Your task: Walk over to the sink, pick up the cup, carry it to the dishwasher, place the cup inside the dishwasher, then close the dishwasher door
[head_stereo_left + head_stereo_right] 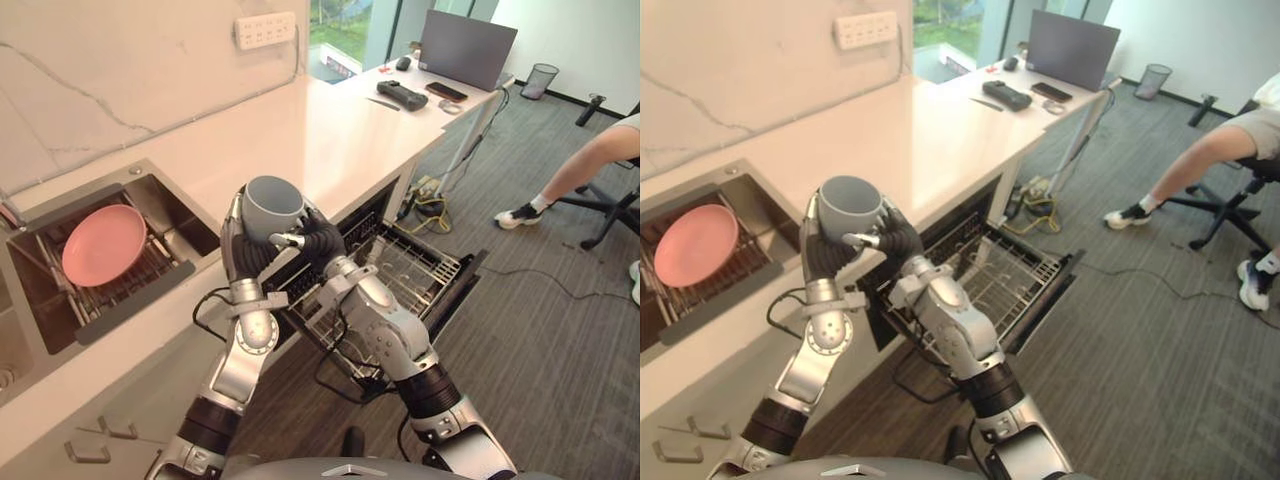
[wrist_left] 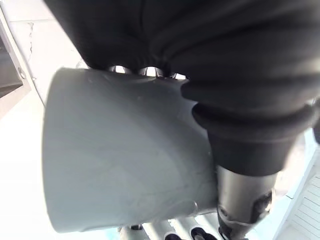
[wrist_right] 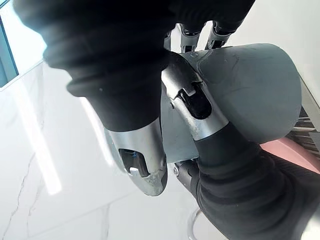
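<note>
Cup [image 1: 272, 203] is up in the air, mouth up, grasped by the left hand alone. Left hand [image 1: 243, 258] is clamped on its left side. In the left wrist view the fingers [image 2: 156, 231] curl round the far side of the grey wall, with the palm cover against the near side. Right hand [image 1: 318, 243] is on the cup's right side, and its thumb lies across the lower front of the cup. In the right wrist view its fingers [image 3: 220, 31] reach over the cup wall, but this hand is not closed on the cup. The two hands touch each other under the cup.

Cup sits above both palms, over the counter [image 1: 330, 130] edge and not resting on anything.

Dishwasher [image 1: 455, 285] is below and to the right of the right hand, with its door dropped open. The wire rack [image 1: 405, 270] is pulled out over the door, well apart from the cup.

Sink [image 1: 185, 215] is left of the left hand and lower, with a pink plate [image 1: 103, 243] lying on the grid inside.

Beyond the hands at the counter's far end are a screen [image 1: 465, 48] and some small dark items. A person's leg [image 1: 580, 170] and a chair [image 1: 615, 205] are far right of the right hand, on the floor.
</note>
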You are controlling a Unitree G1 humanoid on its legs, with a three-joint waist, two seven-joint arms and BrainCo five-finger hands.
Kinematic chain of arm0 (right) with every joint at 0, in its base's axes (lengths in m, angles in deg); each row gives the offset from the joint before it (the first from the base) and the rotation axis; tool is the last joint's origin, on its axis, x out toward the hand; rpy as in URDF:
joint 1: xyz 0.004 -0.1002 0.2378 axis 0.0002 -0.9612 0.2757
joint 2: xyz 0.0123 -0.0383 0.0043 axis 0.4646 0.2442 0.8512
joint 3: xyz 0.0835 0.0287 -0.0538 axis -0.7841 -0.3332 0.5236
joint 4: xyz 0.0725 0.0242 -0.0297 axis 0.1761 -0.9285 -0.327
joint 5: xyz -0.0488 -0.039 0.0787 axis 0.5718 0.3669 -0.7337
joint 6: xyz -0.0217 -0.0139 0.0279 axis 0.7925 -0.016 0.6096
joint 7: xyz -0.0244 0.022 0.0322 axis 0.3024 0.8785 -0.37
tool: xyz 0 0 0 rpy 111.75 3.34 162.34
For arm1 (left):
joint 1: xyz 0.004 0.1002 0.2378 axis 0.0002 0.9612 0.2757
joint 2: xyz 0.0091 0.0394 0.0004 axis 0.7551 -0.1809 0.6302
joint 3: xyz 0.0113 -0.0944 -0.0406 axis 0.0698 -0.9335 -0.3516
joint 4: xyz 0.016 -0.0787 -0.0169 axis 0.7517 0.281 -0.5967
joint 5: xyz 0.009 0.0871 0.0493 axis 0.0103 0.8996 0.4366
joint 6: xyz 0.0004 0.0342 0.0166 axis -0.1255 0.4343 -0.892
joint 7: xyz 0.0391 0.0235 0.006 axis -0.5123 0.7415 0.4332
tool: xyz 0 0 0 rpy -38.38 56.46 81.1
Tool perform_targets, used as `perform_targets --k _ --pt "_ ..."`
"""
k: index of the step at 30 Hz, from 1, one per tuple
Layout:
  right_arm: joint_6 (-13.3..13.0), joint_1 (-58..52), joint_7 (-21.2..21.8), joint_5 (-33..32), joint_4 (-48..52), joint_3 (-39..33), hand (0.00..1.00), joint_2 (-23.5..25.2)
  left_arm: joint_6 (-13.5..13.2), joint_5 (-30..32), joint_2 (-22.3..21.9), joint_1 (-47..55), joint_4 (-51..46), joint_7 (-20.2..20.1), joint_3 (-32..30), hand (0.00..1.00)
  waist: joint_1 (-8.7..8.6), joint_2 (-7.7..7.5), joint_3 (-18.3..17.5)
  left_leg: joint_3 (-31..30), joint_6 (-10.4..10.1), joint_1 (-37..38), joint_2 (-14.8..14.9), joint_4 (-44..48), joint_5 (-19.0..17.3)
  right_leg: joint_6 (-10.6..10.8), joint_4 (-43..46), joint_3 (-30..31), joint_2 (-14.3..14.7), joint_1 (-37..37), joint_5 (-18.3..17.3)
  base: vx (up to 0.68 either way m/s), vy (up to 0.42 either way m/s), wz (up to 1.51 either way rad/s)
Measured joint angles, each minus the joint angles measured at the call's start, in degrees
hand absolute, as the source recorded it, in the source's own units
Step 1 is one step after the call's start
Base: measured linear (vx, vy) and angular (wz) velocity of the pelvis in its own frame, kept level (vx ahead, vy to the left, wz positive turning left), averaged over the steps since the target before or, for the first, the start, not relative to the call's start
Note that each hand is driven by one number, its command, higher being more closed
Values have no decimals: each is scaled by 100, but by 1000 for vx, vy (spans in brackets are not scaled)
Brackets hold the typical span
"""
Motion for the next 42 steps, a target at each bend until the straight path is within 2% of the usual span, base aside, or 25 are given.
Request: perform_targets --k 21,27,28,37,40,42 --pt "-26 276 -642 224 -240 139 0 46 197 -6 -1 -52 -5 29 218 100 84 -50 31 -32 -25 -6 8 -7 47 -69 0 -34 0 7 -40 0 0 0" --pt "-71 278 -668 229 -273 189 0 47 199 -8 32 -51 -3 30 238 100 85 -68 42 -80 -35 -6 5 -22 78 -73 0 -81 -5 26 -42 0 0 3" --pt "-72 278 -669 229 -277 197 100 47 199 -8 58 -50 -2 30 247 100 84 -75 45 -107 -36 -7 3 -42 97 -78 0 -109 -8 30 -46 -3 1 10" --pt "-261 288 -672 216 -465 304 100 49 263 -12 173 24 -8 78 240 100 178 -108 54 -178 -82 16 14 -192 220 -103 -1 -182 9 21 -48 -5 0 4" --pt "-520 288 -681 158 -560 399 100 49 258 -11 194 39 -50 79 240 100 195 -109 54 -179 -85 20 14 -192 223 -105 -1 -182 11 24 -50 0 0 0" --pt "-789 288 -687 -16 -657 510 100 51 247 -5 231 109 -142 85 240 100 205 -110 54 -181 -86 18 14 -192 223 -106 -1 -183 11 25 -51 0 0 0"
